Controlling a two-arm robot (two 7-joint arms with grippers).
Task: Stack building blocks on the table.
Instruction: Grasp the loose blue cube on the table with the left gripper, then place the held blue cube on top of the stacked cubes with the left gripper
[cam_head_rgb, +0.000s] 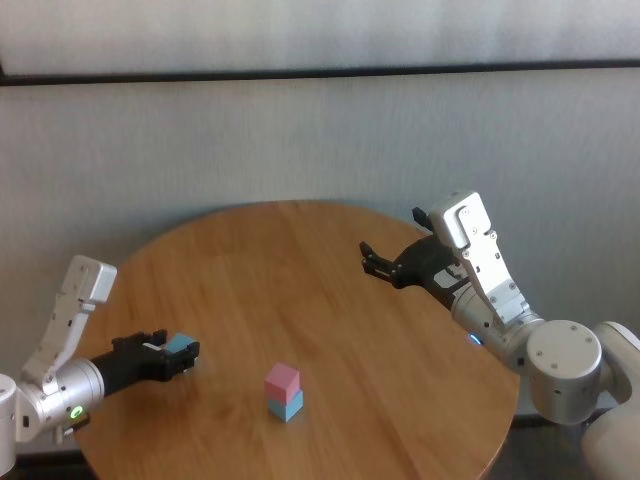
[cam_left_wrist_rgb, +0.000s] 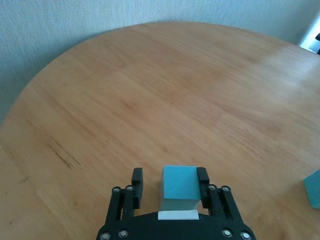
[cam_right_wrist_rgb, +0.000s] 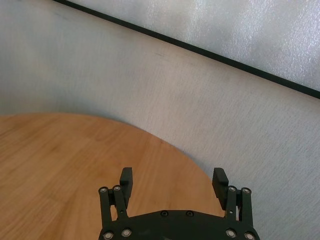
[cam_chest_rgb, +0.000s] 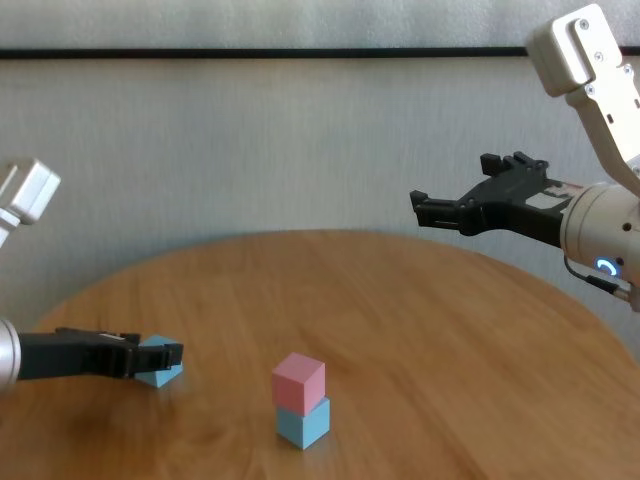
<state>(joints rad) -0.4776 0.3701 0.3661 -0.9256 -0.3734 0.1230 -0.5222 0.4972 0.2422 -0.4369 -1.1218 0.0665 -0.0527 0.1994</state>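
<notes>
On the round brown wood-grain table (cam_head_rgb: 330, 250), 1 matte pink cube (cam_head_rgb: 282, 380) already sits on 1 light blue cube (cam_head_rgb: 287, 405). The left gripper (cam_left_wrist_rgb: 170, 186) brackets the second light blue cube (cam_left_wrist_rgb: 179, 184) low at the table's left; whether it pinches yet I cannot tell. The right gripper (cam_right_wrist_rgb: 172, 179) hovers idle, fingers spread. Judged: 1 block remains to stack.
</notes>
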